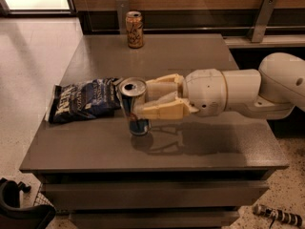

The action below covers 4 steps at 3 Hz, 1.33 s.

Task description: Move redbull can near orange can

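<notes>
1. The hand (140, 101) reaches in from the right of the view on a white arm (267, 87). Its two tan fingers are closed on either side of the redbull can (128, 99), gripping the can about its middle.
2. The redbull can's long axis is near upright but tilted, with the silver top leaning toward the chip bag (86, 104) just beside it. I cannot tell whether its base touches the desk (190, 61) or hangs just above it.
3. The orange can (135, 29) stands upright at the far edge of the desk, well apart from the hand. It lies almost straight back from the held can and crosswise to the way the fingers point.
4. In my judgement, the next move is a sideways carry toward that far edge over bare desk.
</notes>
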Tool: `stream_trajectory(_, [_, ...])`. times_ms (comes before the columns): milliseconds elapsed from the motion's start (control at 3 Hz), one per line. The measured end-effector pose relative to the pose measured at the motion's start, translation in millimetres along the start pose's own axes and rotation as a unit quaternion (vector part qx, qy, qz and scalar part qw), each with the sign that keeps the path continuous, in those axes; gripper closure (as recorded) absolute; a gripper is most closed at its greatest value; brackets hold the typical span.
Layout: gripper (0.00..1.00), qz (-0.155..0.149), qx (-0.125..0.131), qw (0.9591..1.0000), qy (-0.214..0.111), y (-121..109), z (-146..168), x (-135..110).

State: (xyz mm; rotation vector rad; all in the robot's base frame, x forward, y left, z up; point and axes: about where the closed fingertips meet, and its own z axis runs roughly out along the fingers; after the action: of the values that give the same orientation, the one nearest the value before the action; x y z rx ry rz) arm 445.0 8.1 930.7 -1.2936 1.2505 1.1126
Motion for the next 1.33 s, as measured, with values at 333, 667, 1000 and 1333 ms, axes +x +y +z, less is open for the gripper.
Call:
stream_trajectory(333, [1.0,0.017,0.018,0.9997,-0.004,-50,-13,-35])
stream_trajectory(667, [1.0,0.033,0.048,0.9982,0.01,-110,-20,-52])
stream_trajectory(1000, [1.0,0.039,0.079,0.9955,0.036,-182,-13,-52])
stream_trajectory(1333, [1.0,0.028,0.118,0.9915,0.047,-250,-14,-53])
